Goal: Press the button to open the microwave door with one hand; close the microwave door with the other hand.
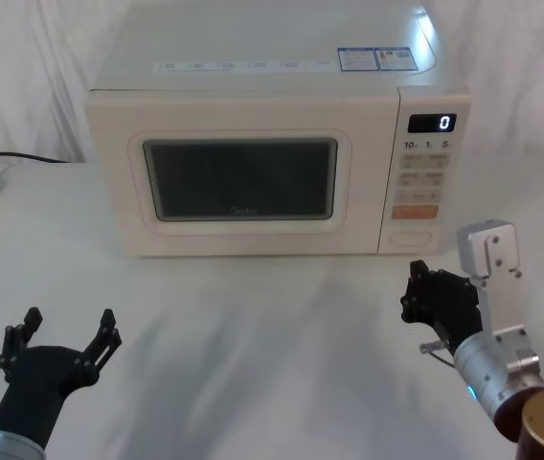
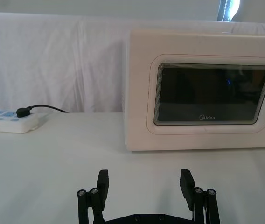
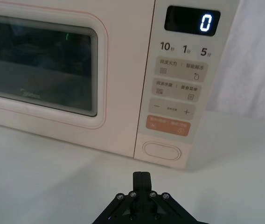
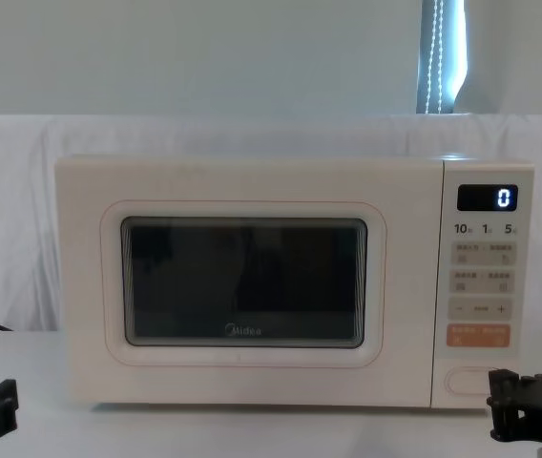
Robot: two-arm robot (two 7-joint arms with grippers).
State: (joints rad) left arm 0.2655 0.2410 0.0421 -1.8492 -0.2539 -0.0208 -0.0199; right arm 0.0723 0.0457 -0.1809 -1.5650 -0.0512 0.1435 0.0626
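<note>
The right gripper (image 3: 141, 175), jaws pinched together, is hovering just short of the button (image 3: 162, 151), low on the control panel. The left gripper (image 1: 66, 335) is waiting with jaws spread over the tabletop (image 1: 253, 345). Drifting high risks hitting the orange key (image 3: 168, 126), leaving the microwave door (image 1: 243, 182) shut.

White-draped table (image 1: 253, 355) with cream microwave (image 1: 253, 96) and corded power strip (image 2: 9, 122) at left.
</note>
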